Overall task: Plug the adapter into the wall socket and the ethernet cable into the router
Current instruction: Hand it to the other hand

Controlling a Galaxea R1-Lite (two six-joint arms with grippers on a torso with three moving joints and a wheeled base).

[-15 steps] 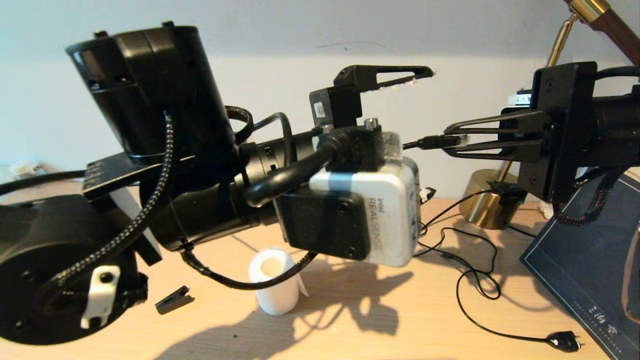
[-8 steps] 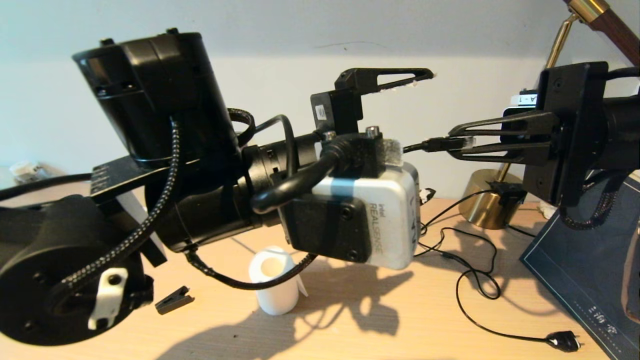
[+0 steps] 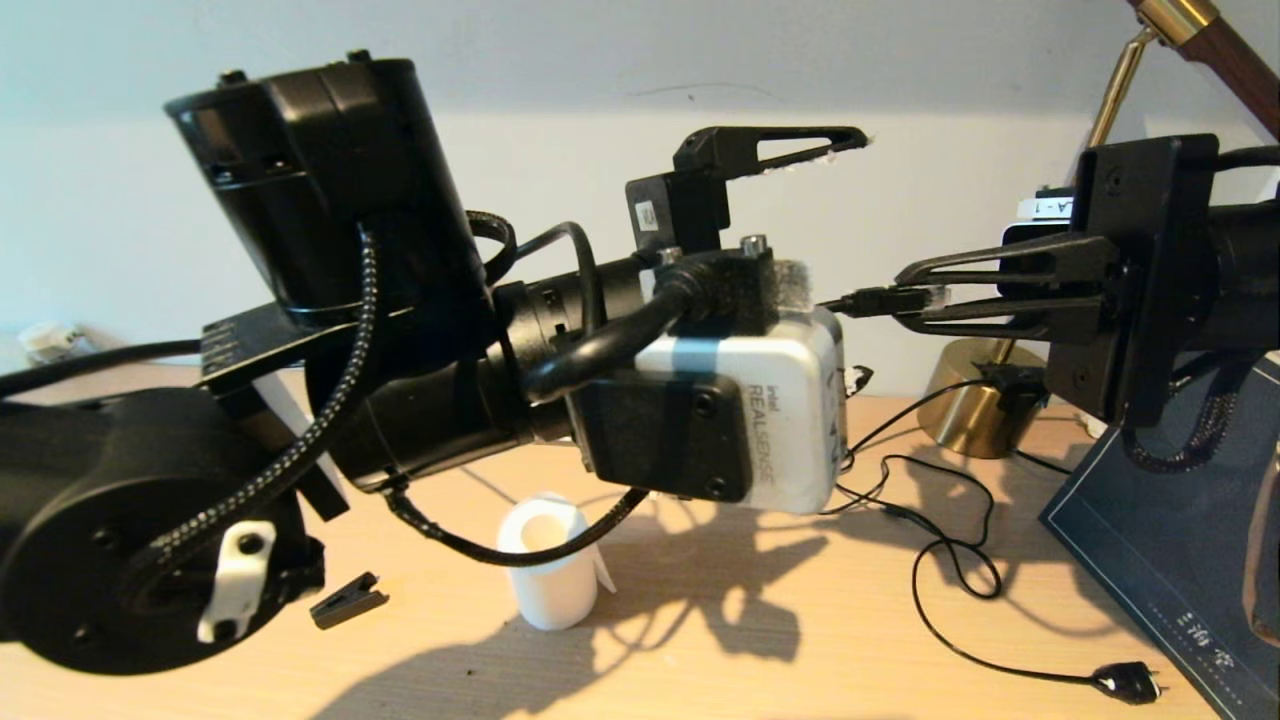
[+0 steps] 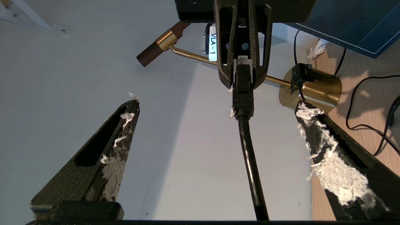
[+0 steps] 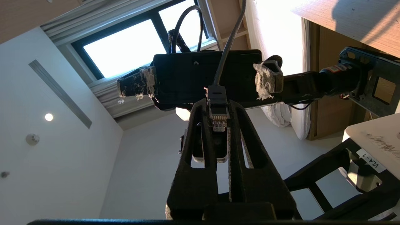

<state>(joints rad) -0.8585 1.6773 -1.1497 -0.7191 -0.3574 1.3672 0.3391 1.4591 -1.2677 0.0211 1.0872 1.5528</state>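
- Grippers meet in mid-air above a light wooden table [image 3: 700, 650], each arm reaching in from its own side.
- The right gripper [image 3: 915, 298] has its jaws clamped on the plug end of the ethernet cable [image 3: 880, 299], holding it level and pointing left toward the other arm.
- In the left wrist view the cable [image 4: 250, 162] runs straight between the left gripper's fingers [image 4: 328, 150], touching neither.
- The left gripper [image 4: 215, 106] has its jaws spread wide apart and holds nothing; scraps of white padding cling to its fingertips.
- The right wrist view shows the clear plug [image 5: 217, 118] pinched between the two black fingers [image 5: 200, 147], its cord leading away toward the left arm.
- A white paper roll [image 3: 548, 565] stands upright on the near table, with a small black clip [image 3: 347, 601] lying to its left.
- A thin black cord [image 3: 950, 570] loops across the right side of the table and ends in a two-pin plug [image 3: 1128, 682].
- A brass lamp base [image 3: 975, 400] sits at the far right by the wall, beside a dark blue board [image 3: 1170, 540].
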